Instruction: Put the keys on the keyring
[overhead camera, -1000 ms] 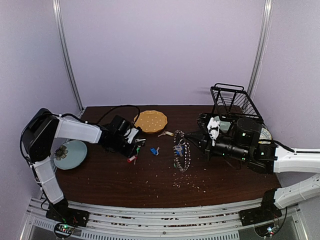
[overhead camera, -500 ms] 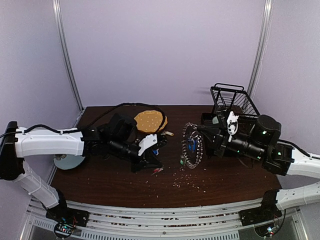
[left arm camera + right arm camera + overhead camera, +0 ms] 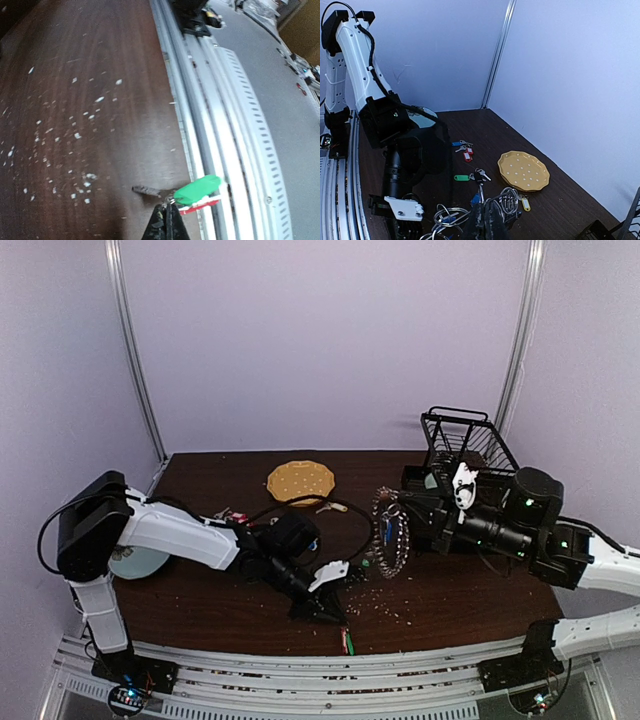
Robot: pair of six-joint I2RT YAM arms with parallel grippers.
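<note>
As my left claw (image 3: 165, 221) is pinched fully shut on what looks to be the small loop joining two keys (image 3: 146, 190), the bundle hangs from its tips right at the near edge of the table (image 3: 100, 100). The green tag (image 3: 198, 188) and the red tag (image 3: 200, 205) lie out over the metal rails (image 3: 235, 125). I judge that the grip is on the loop and not on the tags so that the keys stay free to be hooked on. It is a low place at the very edge, however, and the bundle could catch on a rail or fall off if the pinch slips.

Further in, near the middle of the table, my right claw (image 3: 487, 219) is closed on the wire of the keyring (image 3: 390, 545). It holds the ring standing on edge, lifted off the wood as far as I can tell, with its face turned toward my left arm. I think this presents it for threading, though I cannot see where the wire opens. The bundle and the ring are well apart, so the next move calls for lifting the keys up and across.

Behind them, other keys (image 3: 462, 147) with blue and red tags lie loose on the table. Farthest are the yellow plate (image 3: 524, 170) and the wire basket (image 3: 465, 445), which I judge have no part in this
</note>
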